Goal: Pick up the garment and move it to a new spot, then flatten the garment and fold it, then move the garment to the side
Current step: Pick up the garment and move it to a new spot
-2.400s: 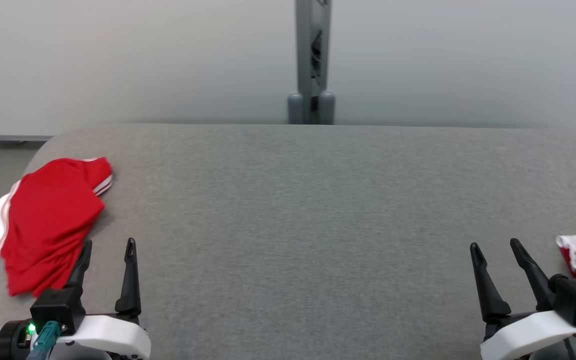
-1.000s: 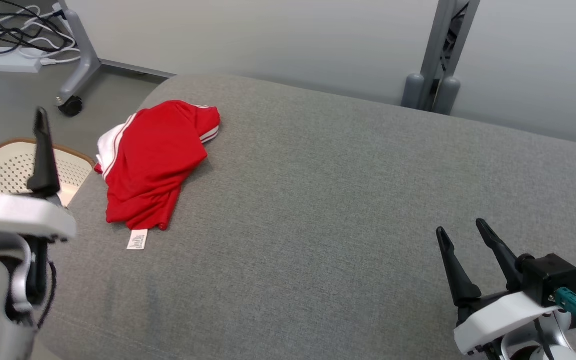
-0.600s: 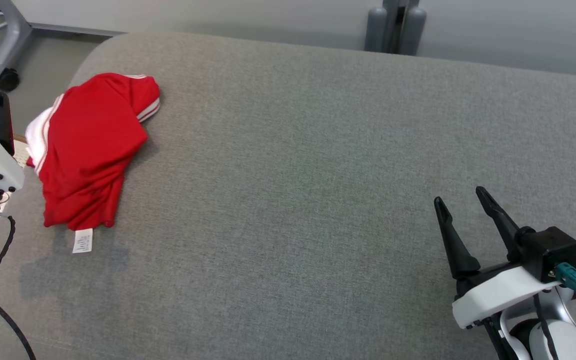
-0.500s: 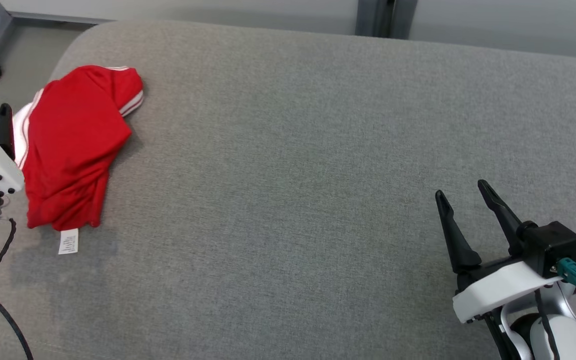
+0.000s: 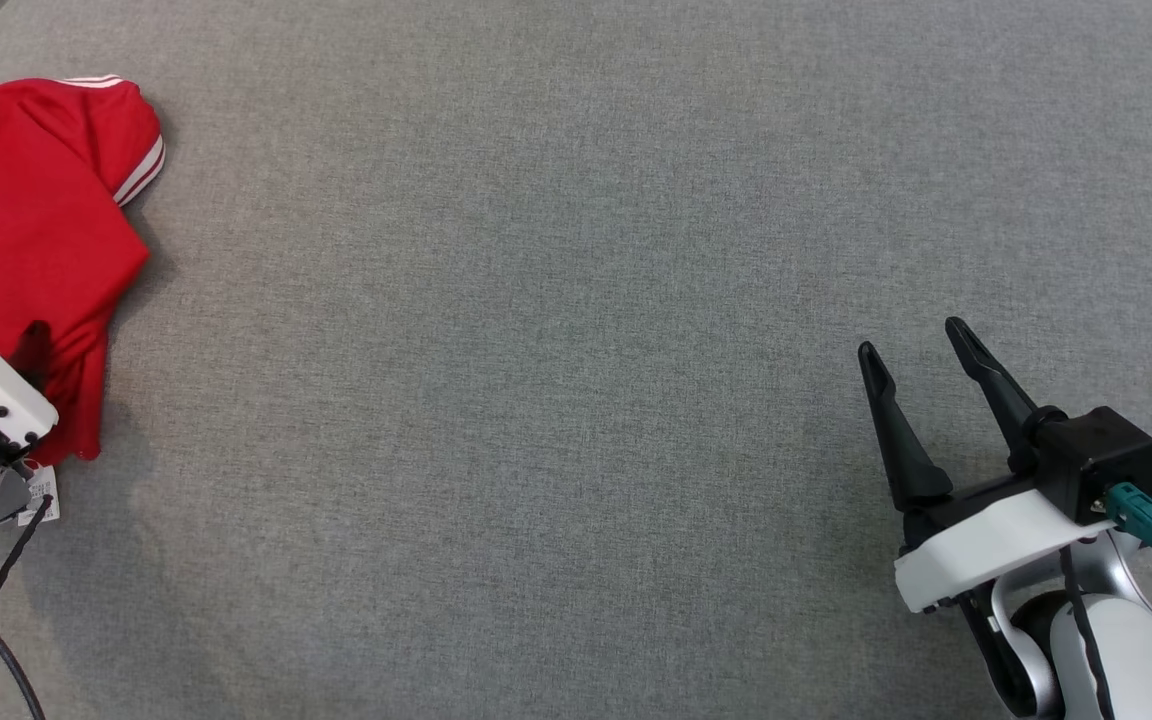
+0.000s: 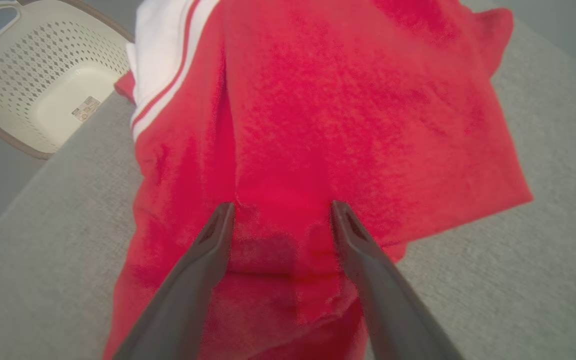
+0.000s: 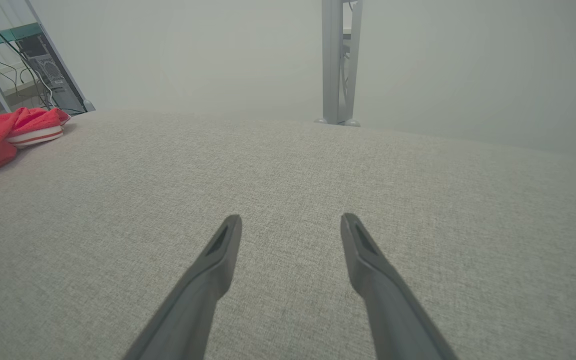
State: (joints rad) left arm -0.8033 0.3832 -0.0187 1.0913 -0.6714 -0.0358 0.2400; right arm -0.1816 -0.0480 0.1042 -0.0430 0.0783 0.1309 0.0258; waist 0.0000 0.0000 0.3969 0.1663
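Garment (image 5: 26,230): a red piece with white side stripes and white-striped cuffs, lying crumpled at the left end of the grey padded surface (image 5: 536,400), close to its rounded corner. A small white care tag (image 5: 44,497) sticks out at its near hem, partly behind the left wrist; its print is too small to read.

In the left wrist view the left gripper (image 6: 280,207) is directly over the near part of the cloth, its two dark fingers (image 6: 203,260) spread wide with red fabric showing between and beyond them. Nothing is pinched, and I cannot tell whether the tips touch the fabric.

Past the surface's edge sits a cream perforated laundry basket (image 6: 13,100) with a brown rim. A sticker (image 6: 85,108) lies on its floor, its writing illegible.

The right gripper (image 5: 910,336) is at the opposite end, well apart from the garment, low above bare grey surface, its fingers parted and holding nothing. From its wrist camera the garment is a red heap at the far left. A grey metal post (image 7: 340,60) stands behind the surface against a pale wall.
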